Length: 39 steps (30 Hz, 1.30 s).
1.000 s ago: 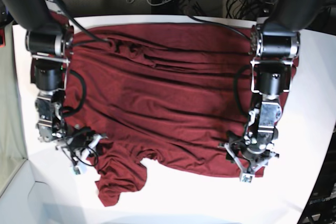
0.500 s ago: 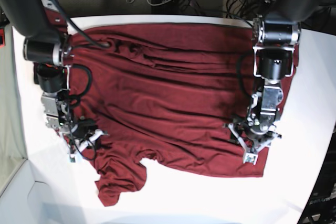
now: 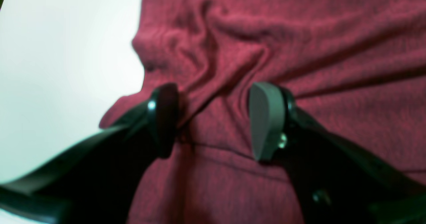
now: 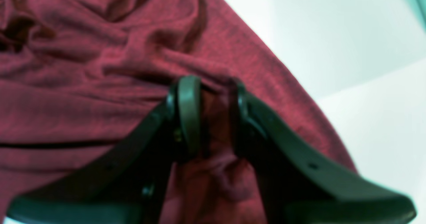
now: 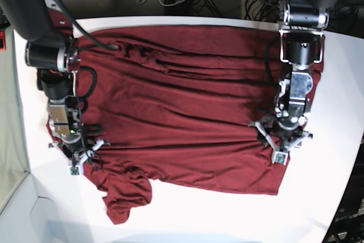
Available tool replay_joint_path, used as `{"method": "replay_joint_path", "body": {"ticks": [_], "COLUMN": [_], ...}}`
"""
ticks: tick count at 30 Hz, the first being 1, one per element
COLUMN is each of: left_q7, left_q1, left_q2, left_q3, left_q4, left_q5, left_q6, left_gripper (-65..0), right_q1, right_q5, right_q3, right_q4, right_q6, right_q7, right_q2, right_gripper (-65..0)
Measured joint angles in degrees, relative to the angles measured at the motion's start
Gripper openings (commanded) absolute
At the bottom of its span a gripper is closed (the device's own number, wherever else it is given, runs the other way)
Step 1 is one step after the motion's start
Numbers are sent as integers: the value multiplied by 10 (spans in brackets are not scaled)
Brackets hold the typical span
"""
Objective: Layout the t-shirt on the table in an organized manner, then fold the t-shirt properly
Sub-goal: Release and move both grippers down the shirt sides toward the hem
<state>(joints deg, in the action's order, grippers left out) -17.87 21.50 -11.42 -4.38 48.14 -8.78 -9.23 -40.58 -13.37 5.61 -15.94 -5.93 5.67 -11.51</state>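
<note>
Right gripper is pinching a fold of the shirt; left gripper jaws are standing open over it on the worktop.

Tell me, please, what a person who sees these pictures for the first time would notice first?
First, the dark red t-shirt, spread wide and wrinkled over the white table, with one sleeve bunched at its near left corner in the base view. Next, the two black arms at its sides: the right hand pinches a fold of cloth at one edge, and the left hand stands open over the cloth near the other edge.
</note>
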Motion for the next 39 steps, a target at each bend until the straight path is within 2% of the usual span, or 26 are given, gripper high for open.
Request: {"method": "replay_joint_path", "body": {"ticks": [2,6,11,13,16,19,23,26,28,31,34,35,39], "left_q7": [6,17,16,4,-44,-53,-46,-31,-30,28,80,107,137], "left_q1": [-13,-24,-23,-17,-5,3,75,131,155,178,194,196,198], "left_q2": [-6,-19,-19,-19,-18,-18,-10,20,33,37,38,37,31], "left_q3": [0,1,1,0,0,0,3,3,7,7,7,7,7], "left_q4": [9,12,13,15,34,51,24,-35,-95,-200,-278,-294,-315], "left_q5": [3,10,9,9,-6,-12,-12,-12,-12,-17,-17,-16,-16], "left_q6": [0,-2,-2,-3,-7,-8,-6,-5,-11,-5,-3,-2,-2], "left_gripper": [-314,-314,-314,-314,-313,-313,-313,-313,-313,-313,-313,-313,-313], "right_q1": [0,0,-2,-7,-15,-17,-16,37,83,140,171,179,221], "right_q5": [-15,-21,-21,-22,-23,-24,-23,-21,-21,-21,18,33,75], "right_q3": [0,0,1,1,1,3,4,4,4,6,5,4,3], "right_q4": [2,2,2,2,-14,-67,-151,-249,-303,-376,-440,-457,-508], "right_q6": [30,33,33,35,35,35,35,35,34,34,34,34,34], "right_q7": [4,5,39,46,64,63,4,-55,-74,-103,-132,-140,-186], "right_q2": [0,-1,0,3,10,12,9,2,-3,-7,-7,-7,-15], "right_gripper": [-515,-515,-515,-515,-516,-516,-517,-517,-517,-517,-517,-517,-517]}}
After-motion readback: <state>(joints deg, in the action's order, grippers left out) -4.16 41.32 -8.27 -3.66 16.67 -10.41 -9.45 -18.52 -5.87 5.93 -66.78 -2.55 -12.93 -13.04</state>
